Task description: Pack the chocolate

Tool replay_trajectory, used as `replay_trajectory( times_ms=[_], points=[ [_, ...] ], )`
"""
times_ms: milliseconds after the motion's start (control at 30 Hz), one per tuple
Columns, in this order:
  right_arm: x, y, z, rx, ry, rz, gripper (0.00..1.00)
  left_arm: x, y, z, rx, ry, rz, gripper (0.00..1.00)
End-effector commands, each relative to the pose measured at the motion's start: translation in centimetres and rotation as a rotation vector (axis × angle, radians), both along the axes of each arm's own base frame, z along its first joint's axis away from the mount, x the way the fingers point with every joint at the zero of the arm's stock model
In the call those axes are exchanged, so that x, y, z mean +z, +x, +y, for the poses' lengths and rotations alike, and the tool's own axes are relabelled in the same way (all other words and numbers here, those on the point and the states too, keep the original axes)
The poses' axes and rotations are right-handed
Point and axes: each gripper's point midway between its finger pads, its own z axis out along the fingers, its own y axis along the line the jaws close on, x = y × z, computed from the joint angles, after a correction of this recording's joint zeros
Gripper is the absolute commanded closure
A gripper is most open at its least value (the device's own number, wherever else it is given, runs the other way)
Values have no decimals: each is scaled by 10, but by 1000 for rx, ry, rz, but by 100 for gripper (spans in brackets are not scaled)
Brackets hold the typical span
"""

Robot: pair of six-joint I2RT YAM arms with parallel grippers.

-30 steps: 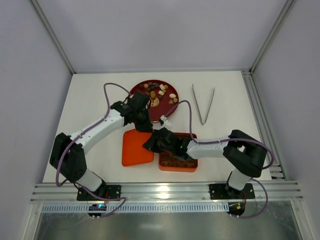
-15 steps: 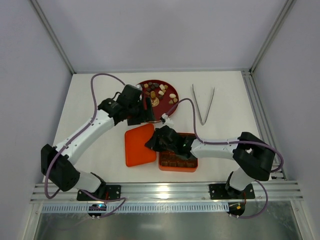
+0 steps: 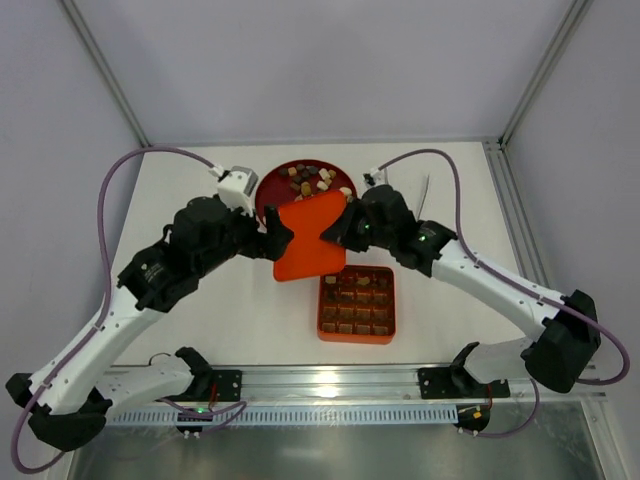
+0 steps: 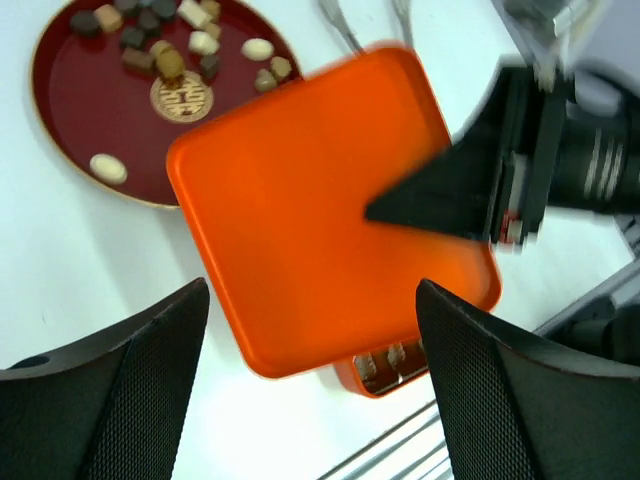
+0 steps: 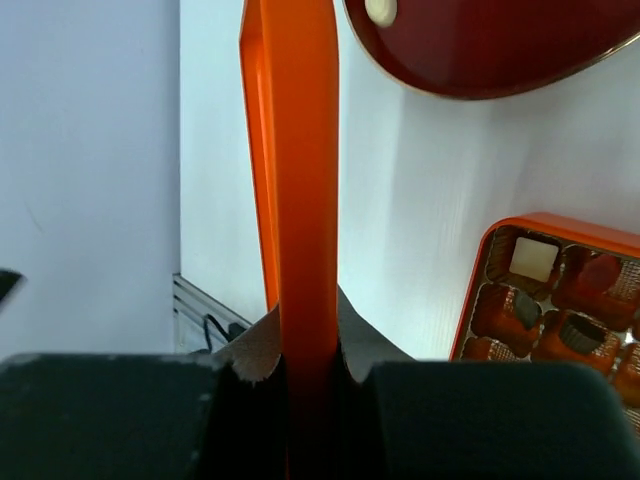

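The plate (image 4: 70, 110) at 12 o'clock carries loose chocolate (image 3: 312, 181); more sits in the box (image 3: 321, 310) at 6 o'clock. The lid (image 3: 312, 238) hangs tilted between them. My right gripper (image 3: 343, 224) pinches its edge tight, and my left gripper (image 3: 273, 238) gapes empty. I should level the lid squarely over the box before lowering.

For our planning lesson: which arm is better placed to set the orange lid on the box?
Likely right: the right claw is shut on the lid near the box; the left claw stands open, off it.
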Motion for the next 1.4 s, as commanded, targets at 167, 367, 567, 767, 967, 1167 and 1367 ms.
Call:
replay_trajectory(
  times_ms=[167, 367, 567, 767, 967, 1167, 1367],
  points=[
    [74, -5, -56, 48, -21, 9, 96, 24, -41, -61, -117, 266, -437, 14],
    [98, -5, -75, 60, 0, 31, 96, 34, -61, -106, -223, 393, -659, 10],
    [123, -6, -82, 60, 4, 20, 96, 39, -67, -123, -266, 397, -858, 9],
    [129, -9, -80, 71, 20, 35, 96, 29, -56, -136, -228, 533, -956, 10],
    [129, -11, -81, 69, 24, 49, 96, 21, -38, -149, -199, 680, -1049, 17],
    [129, -12, -82, 62, 20, 48, 96, 22, -23, -150, -173, 773, -1071, 30],
    [124, -14, -84, 58, 18, 53, 96, 21, -15, -150, -128, 818, -1084, 46]
  ],
)
